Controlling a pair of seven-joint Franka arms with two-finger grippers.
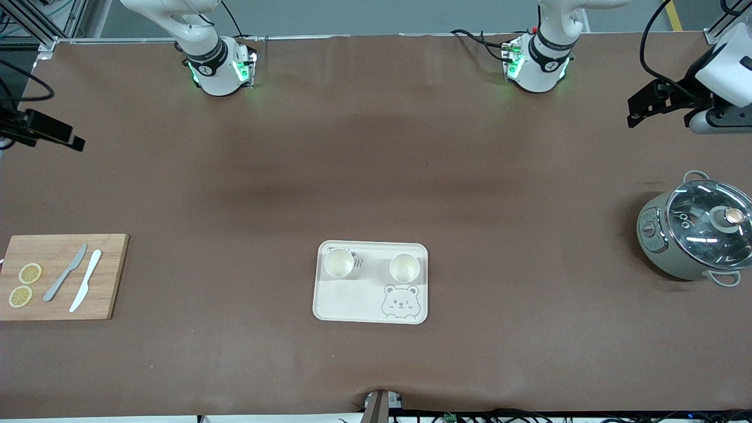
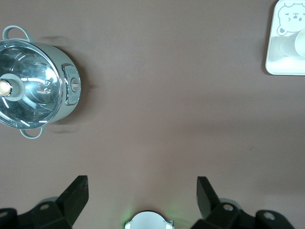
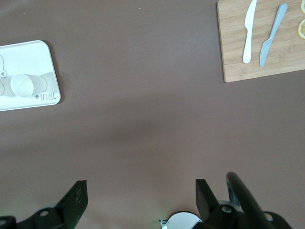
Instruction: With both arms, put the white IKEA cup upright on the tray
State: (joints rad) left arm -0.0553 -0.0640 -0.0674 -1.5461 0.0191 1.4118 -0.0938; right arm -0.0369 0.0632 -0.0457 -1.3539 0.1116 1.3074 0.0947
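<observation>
Front view, nearest first: the tray [image 1: 370, 299] lies in the middle of the table, well apart from everything else, bear face on its camera-side edge. Two white cups stand upright on its farther half, mouths up: one cup [image 1: 339, 262] toward the right arm's end, the other cup [image 1: 405, 267] toward the left arm's end, apart from each other, neither tipped. Judged from this, the placing looks done.

Level with the tray: wooden cutting board [image 1: 61, 276] at the right arm's end with two knives [image 1: 77, 279] and lemon slices [image 1: 25, 285]; lidded pot [image 1: 696, 229] at the left arm's end, a little farther from the camera.

Farther up: the left gripper [image 1: 655, 103] hangs in the air over the left arm's end of the table, above the pot area; its wrist view shows its fingers [image 2: 76, 195] spread wide, nothing between them. The right gripper [image 1: 44, 130] hangs over the right arm's end, fingers [image 3: 76, 198] also wide and empty. The right arm is moving, the left only slowly.

Key relation: both cups lie toward the table's middle from either gripper, well apart from both. Each cup's axis is vertical. Neither arm is clearly the closer one.
</observation>
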